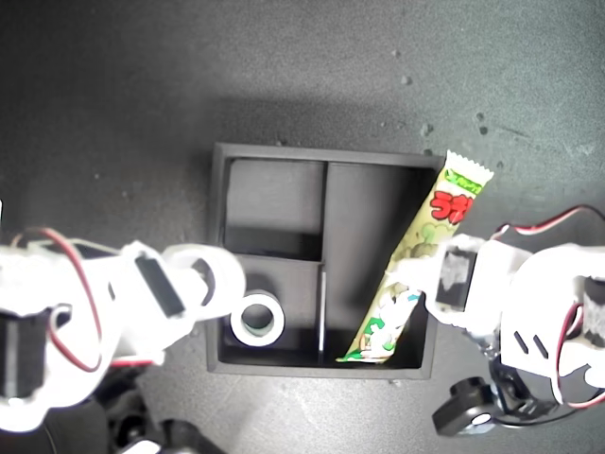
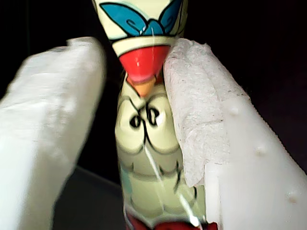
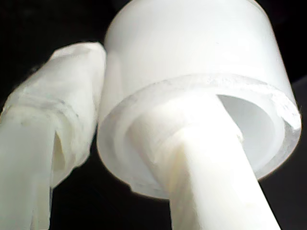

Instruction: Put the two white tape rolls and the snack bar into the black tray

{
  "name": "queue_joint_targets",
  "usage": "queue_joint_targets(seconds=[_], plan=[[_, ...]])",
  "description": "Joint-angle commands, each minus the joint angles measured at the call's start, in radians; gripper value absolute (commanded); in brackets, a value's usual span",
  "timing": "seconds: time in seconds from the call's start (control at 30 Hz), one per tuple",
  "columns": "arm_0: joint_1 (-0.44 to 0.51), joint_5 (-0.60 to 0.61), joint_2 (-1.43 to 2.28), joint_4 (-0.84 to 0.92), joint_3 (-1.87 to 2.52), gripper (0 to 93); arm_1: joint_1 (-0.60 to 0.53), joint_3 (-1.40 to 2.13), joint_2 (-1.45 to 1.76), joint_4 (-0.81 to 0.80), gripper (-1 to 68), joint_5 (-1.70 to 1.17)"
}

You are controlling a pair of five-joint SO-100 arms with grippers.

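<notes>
Robot test bench, bare dark speckled tabletop (image 1: 142,85), room unseen

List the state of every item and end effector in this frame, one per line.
Snack bar: tilted, lower end in the tray's long compartment, upper end over the rim.
First tape roll: lying flat in a small compartment.
Second tape roll: held, one finger through its hole.
Black tray: other small compartment empty.
First end effector: around the bar, one pad touching.
Second end effector: shut on the second roll.

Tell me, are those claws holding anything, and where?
My first gripper touches the snack bar mid-length; firm grip unclear. My second gripper holds a white tape roll by its wall.
</notes>
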Motion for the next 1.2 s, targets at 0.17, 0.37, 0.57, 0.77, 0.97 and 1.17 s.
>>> queue_joint_targets(seconds=[0.17, 0.37, 0.57, 0.77, 0.97, 1.17], plan=[[-0.100, 0.089, -0.362, 0.094, -0.382, 0.4, -0.026, -0.100, 0.012, 0.095, 29.8, 0.044], [-0.120, 0.104, -0.604, 0.225, -0.683, 4.7, -0.064, -0.393, 0.012, 0.276, 26.0, 0.086], [-0.137, 0.091, -0.560, 0.225, -0.649, 13.5, -0.081, -0.569, 0.012, 0.471, 22.5, 0.187], [-0.212, 0.017, -0.296, 0.227, -0.388, 2.2, -0.006, -0.558, 0.104, 0.606, -0.3, 0.549], [-0.293, -0.058, 0.281, 0.193, 0.063, 1.0, 0.051, -0.186, 0.482, 0.577, -0.6, 0.928], [-0.245, -0.166, 1.109, -0.067, 0.761, 2.3, 0.097, 0.684, 1.155, 0.235, -0.7, 1.011]])
